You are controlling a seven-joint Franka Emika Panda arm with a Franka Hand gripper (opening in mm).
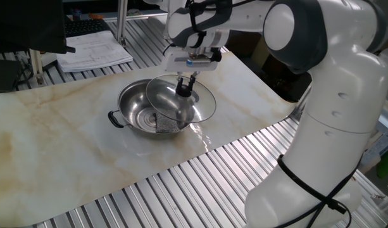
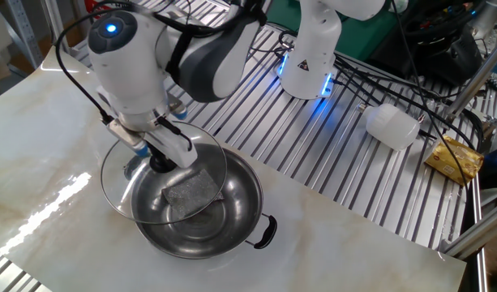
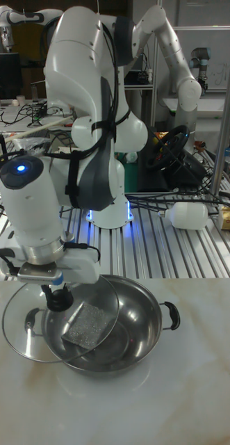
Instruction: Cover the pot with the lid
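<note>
The shiny steel pot stands on the marble mat, with a grey scouring pad lying inside it. My gripper is shut on the black knob of the clear glass lid. The lid hangs a little above the pot and overlaps only part of it. In the tall fixed view it sticks out past the pot's left rim.
A marble-patterned mat covers the slatted metal table. Papers lie at the back in one fixed view. A white bottle and a yellow packet lie on the slats. Another robot's base stands behind.
</note>
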